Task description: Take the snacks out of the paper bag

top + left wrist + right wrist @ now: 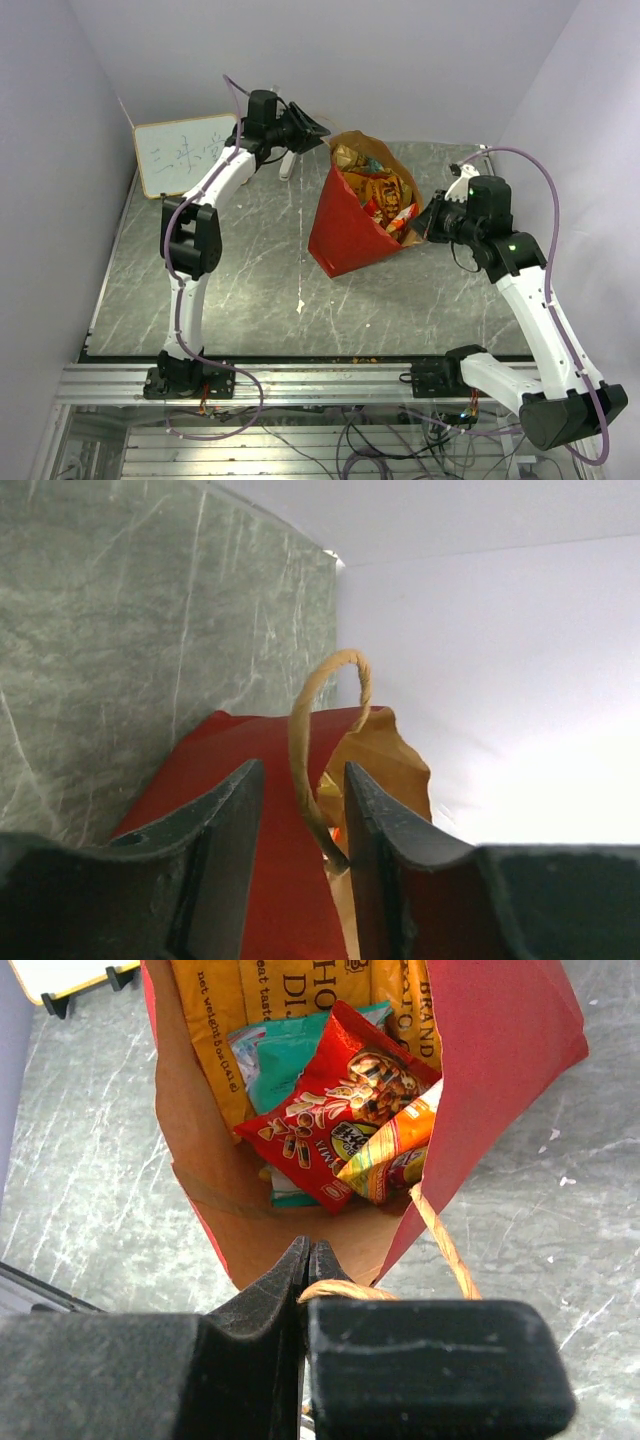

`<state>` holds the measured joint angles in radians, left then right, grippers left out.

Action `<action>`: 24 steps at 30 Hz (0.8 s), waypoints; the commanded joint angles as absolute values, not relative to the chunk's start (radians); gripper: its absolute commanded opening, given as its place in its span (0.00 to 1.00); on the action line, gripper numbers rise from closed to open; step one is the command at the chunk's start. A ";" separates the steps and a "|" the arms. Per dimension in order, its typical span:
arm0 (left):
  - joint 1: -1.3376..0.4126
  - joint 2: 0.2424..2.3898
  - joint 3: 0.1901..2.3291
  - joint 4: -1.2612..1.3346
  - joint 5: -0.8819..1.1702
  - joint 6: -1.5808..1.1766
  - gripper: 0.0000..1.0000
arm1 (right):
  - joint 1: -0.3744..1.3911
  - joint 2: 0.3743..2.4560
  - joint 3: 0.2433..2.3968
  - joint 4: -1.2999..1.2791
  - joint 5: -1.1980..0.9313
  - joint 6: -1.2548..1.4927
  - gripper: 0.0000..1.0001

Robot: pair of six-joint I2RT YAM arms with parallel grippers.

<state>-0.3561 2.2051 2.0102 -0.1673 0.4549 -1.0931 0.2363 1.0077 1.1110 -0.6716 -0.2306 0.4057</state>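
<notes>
From above, the bag [345,235] lay tilted in the middle of the bench [200,300], with its mouth turned to the far right and the snacks [378,192] showing inside. Bare bench lay open to the left of the bag and on its near side. A whiteboard [185,152] stood at the far left edge, well apart from the bag. The left pincer [315,128] hung just beside the bag's far rim. The right pincer [425,222] sat against the right rim.

In the left wrist view, the left pincer [300,775] stood partly open, its fingers [225,830] apart. The far handle [305,705] looped up in the gap between them, close to the right finger, and was not pinched. Beyond it lay the bag's red side, and further off grey bench ran to the white wall.

In the right wrist view, the right pincer [308,1260] was closed tight on the right handle [445,1250], which ran from between the tips to the bag's rim. The mouth gaped just beyond the tips. Red, orange and teal packets were piled inside against the brown lining. Bench lay free on both sides.
</notes>
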 commanded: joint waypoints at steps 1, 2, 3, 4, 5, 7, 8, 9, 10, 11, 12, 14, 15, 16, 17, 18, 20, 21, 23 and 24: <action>-0.362 2.194 2.100 -0.118 0.430 -1.075 0.46 | 0.251 0.996 1.136 -0.669 -0.216 0.357 0.00; -0.362 2.199 2.132 -0.134 0.431 -1.064 0.43 | 0.251 0.999 1.136 -0.664 -0.229 0.351 0.00; -0.361 2.210 2.157 -0.145 0.435 -1.056 0.38 | 0.252 1.004 1.138 -0.659 -0.261 0.341 0.00; -0.361 2.220 2.184 -0.154 0.446 -1.052 0.32 | 0.254 1.011 1.141 -0.656 -0.301 0.326 0.00; -0.360 2.228 2.204 -0.158 0.457 -1.053 0.26 | 0.257 1.018 1.146 -0.650 -0.335 0.307 0.00; -0.360 2.234 2.232 -0.149 0.483 -1.058 0.11 | 0.269 1.028 1.154 -0.633 -0.452 0.277 0.00; -0.360 2.229 2.234 -0.145 0.494 -1.057 0.08 | 0.275 1.035 1.157 -0.626 -0.484 0.275 0.00; -0.360 2.217 2.232 -0.146 0.499 -1.052 0.07 | 0.281 1.039 1.159 -0.615 -0.512 0.274 0.00; -0.360 2.200 2.227 -0.158 0.502 -1.034 0.07 | 0.296 1.048 1.163 -0.604 -0.529 0.273 0.00; -0.360 2.180 2.223 -0.177 0.501 -1.013 0.07 | 0.309 1.057 1.171 -0.599 -0.541 0.271 0.00; -0.359 2.159 2.217 -0.199 0.497 -0.989 0.07 | 0.327 1.069 1.178 -0.595 -0.545 0.269 0.00; -0.353 2.113 2.201 -0.240 0.495 -0.947 0.07 | 0.380 1.097 1.197 -0.589 -0.533 0.267 0.01; -0.347 2.091 2.186 -0.256 0.499 -0.935 0.07 | 0.420 1.114 1.208 -0.584 -0.516 0.270 0.01; -0.340 2.068 2.171 -0.270 0.505 -0.927 0.07 | 0.461 1.131 1.219 -0.580 -0.492 0.277 0.01; -0.332 2.047 2.152 -0.282 0.517 -0.919 0.07 | 0.502 1.147 1.227 -0.566 -0.474 0.289 0.01; -0.323 2.025 2.136 -0.296 0.527 -0.910 0.07 | 0.547 1.165 1.231 -0.546 -0.461 0.307 0.01; -0.309 1.987 2.109 -0.336 0.542 -0.888 0.07 | 0.620 1.200 1.235 -0.499 -0.440 0.355 0.01; -0.302 1.971 2.103 -0.356 0.554 -0.881 0.07 | 0.652 1.221 1.241 -0.473 -0.427 0.387 0.01; -0.289 1.938 2.097 -0.396 0.573 -0.868 0.07 | 0.732 1.263 1.257 -0.410 -0.417 0.453 0.01; -0.285 1.923 2.093 -0.414 0.579 -0.861 0.07 | 0.763 1.288 1.272 -0.375 -0.410 0.481 0.01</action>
<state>-0.3218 2.0373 2.0903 -0.3744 0.5224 -0.9131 0.6468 1.2327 1.2091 -0.5392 -0.4168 0.3492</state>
